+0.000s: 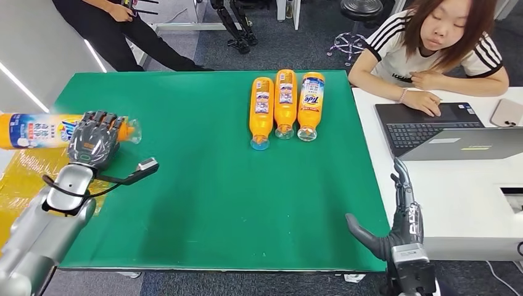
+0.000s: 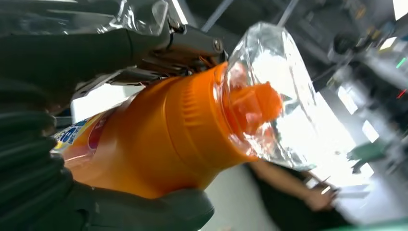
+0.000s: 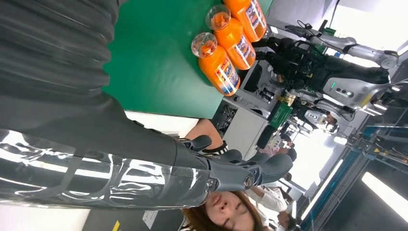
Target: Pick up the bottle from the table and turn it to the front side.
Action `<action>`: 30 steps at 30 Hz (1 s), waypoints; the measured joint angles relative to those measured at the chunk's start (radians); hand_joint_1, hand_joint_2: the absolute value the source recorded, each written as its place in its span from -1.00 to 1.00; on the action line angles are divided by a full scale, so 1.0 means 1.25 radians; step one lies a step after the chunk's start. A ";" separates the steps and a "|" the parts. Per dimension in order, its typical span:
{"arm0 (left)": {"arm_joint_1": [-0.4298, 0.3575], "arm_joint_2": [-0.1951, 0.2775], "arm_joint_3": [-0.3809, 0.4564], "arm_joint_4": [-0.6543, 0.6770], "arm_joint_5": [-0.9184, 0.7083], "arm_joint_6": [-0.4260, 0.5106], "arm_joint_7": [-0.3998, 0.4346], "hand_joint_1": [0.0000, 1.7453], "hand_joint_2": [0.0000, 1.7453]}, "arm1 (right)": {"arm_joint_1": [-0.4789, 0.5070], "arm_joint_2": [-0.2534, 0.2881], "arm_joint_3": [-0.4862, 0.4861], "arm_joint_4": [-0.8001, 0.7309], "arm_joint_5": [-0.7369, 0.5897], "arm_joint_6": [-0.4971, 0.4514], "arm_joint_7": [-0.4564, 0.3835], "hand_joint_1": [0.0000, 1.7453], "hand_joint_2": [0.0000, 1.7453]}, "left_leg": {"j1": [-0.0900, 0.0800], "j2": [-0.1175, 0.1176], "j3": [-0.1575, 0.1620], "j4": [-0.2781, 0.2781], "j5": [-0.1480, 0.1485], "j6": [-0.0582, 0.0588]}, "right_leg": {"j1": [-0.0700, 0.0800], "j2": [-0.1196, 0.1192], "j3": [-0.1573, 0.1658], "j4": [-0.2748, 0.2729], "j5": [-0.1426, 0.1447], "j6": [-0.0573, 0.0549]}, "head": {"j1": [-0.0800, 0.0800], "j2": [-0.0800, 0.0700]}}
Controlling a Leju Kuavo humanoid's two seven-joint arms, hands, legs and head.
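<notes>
My left hand (image 1: pixel 94 139) grips an orange bottle (image 1: pixel 37 130) with a blue and white label, held sideways above the left edge of the green table (image 1: pixel 197 185), its clear cap pointing right. Up close, the left wrist view shows the orange bottle (image 2: pixel 159 139) and its clear cap (image 2: pixel 269 96) wrapped by my fingers (image 2: pixel 86 48). My right hand (image 1: pixel 395 222) hangs open at the table's front right corner, holding nothing; its fingers (image 3: pixel 240 171) are spread.
Three orange bottles (image 1: pixel 285 105) lie side by side at the back middle of the table, caps toward me. A person (image 1: pixel 432 49) sits at a white desk (image 1: pixel 469 197) on the right with a laptop (image 1: pixel 444 129). Another person (image 1: pixel 123 24) sits behind the far left.
</notes>
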State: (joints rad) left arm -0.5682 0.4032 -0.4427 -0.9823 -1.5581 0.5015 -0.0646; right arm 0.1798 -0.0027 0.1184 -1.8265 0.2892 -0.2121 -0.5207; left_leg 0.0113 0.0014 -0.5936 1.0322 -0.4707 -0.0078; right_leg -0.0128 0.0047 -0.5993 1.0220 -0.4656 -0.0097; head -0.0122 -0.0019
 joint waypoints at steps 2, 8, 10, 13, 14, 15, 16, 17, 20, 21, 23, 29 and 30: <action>0.028 0.023 0.028 -0.001 0.001 -0.003 0.003 1.00 1.00 | 0.005 0.004 -0.010 -0.002 0.003 0.002 0.000 -1.00 1.00 | 0.000 0.000 0.000 0.000 0.000 0.000 | 0.000 0.000 0.000 0.000 0.000 0.000 | 0.000 0.000; 0.079 0.047 0.095 -0.003 0.007 -0.032 0.001 1.00 1.00 | 0.022 0.021 -0.035 -0.017 0.004 0.019 -0.002 -1.00 1.00 | 0.000 -0.001 0.000 0.000 0.000 0.000 | 0.000 -0.001 0.000 0.000 0.000 0.000 | 0.000 0.000; 0.090 0.045 0.110 -0.003 0.004 -0.041 -0.005 1.00 1.00 | 0.027 0.028 -0.042 -0.025 0.007 0.027 -0.002 -1.00 1.00 | 0.000 -0.001 0.000 0.000 0.000 0.000 | 0.000 -0.001 0.000 0.000 0.000 0.000 | 0.000 0.000; 0.100 0.036 0.122 -0.003 -0.002 -0.046 -0.022 1.00 1.00 | 0.032 0.034 -0.050 -0.033 0.011 0.036 -0.003 -1.00 1.00 | 0.000 -0.001 0.000 0.000 0.000 0.000 | 0.000 -0.001 0.000 -0.001 0.000 0.000 | 0.000 0.000; 0.102 0.032 0.124 -0.003 -0.003 -0.047 -0.027 1.00 1.00 | 0.033 0.035 -0.051 -0.035 0.012 0.038 -0.003 -1.00 1.00 | 0.000 -0.001 0.000 0.000 0.000 0.000 | 0.000 -0.001 0.000 -0.001 0.000 0.000 | 0.000 0.000; 0.103 0.027 0.124 -0.003 -0.004 -0.047 -0.032 1.00 1.00 | 0.034 0.036 -0.052 -0.038 0.012 0.040 -0.004 -1.00 1.00 | 0.000 -0.001 0.000 0.000 0.000 0.000 | 0.000 -0.001 0.000 -0.001 0.000 0.000 | 0.000 0.000; 0.104 0.023 0.125 -0.003 -0.005 -0.048 -0.037 1.00 1.00 | 0.036 0.036 -0.052 -0.040 0.012 0.041 -0.006 -1.00 1.00 | 0.000 -0.001 0.000 0.000 0.000 0.000 | 0.000 -0.001 0.001 -0.001 0.000 0.000 | 0.000 0.000; 0.106 0.019 0.125 -0.002 -0.005 -0.048 -0.040 1.00 1.00 | 0.038 0.037 -0.052 -0.042 0.011 0.041 -0.007 -1.00 1.00 | 0.000 -0.001 0.000 0.000 0.000 0.000 | 0.000 -0.001 0.001 -0.001 0.000 0.000 | 0.000 0.000; 0.112 0.009 0.125 0.003 0.001 -0.047 -0.047 1.00 1.00 | 0.046 0.038 -0.052 -0.047 0.011 0.042 -0.012 -1.00 1.00 | 0.000 -0.001 0.000 0.000 0.000 0.000 | 0.000 -0.001 0.000 -0.001 0.000 0.000 | 0.000 0.000; 0.115 0.007 0.125 0.005 0.004 -0.047 -0.049 1.00 1.00 | 0.048 0.038 -0.052 -0.048 0.011 0.042 -0.013 -1.00 1.00 | 0.000 -0.001 0.000 0.000 0.000 0.000 | 0.000 -0.001 0.000 -0.001 0.000 0.000 | 0.000 0.000; 0.123 0.003 0.126 0.009 0.009 -0.047 -0.051 1.00 1.00 | 0.051 0.038 -0.052 -0.049 0.010 0.043 -0.014 -1.00 1.00 | 0.000 -0.001 0.000 0.000 0.000 0.000 | 0.000 -0.001 0.000 -0.001 0.000 0.000 | 0.000 0.000; 0.150 -0.007 0.140 0.033 0.025 -0.052 -0.051 1.00 1.00 | 0.053 0.038 -0.052 -0.049 0.010 0.051 -0.014 -1.00 1.00 | 0.000 0.000 0.000 0.000 0.000 0.000 | 0.000 -0.001 0.000 -0.001 0.000 0.000 | 0.000 0.000; 0.153 -0.008 0.142 0.039 0.027 -0.053 -0.051 1.00 1.00 | 0.053 0.038 -0.052 -0.050 0.010 0.053 -0.013 -1.00 1.00 | 0.000 -0.001 0.000 0.000 0.000 0.000 | 0.000 -0.001 0.000 -0.001 0.000 0.000 | 0.000 0.000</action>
State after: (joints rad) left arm -0.3771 0.3938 -0.2653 -0.9330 -1.5244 0.4350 -0.1284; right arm 0.2457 0.0446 0.0531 -1.8890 0.3015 -0.1459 -0.5367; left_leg 0.0114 0.0007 -0.5936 1.0325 -0.4706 -0.0078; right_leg -0.0127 0.0036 -0.5989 1.0213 -0.4655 -0.0097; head -0.0121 -0.0019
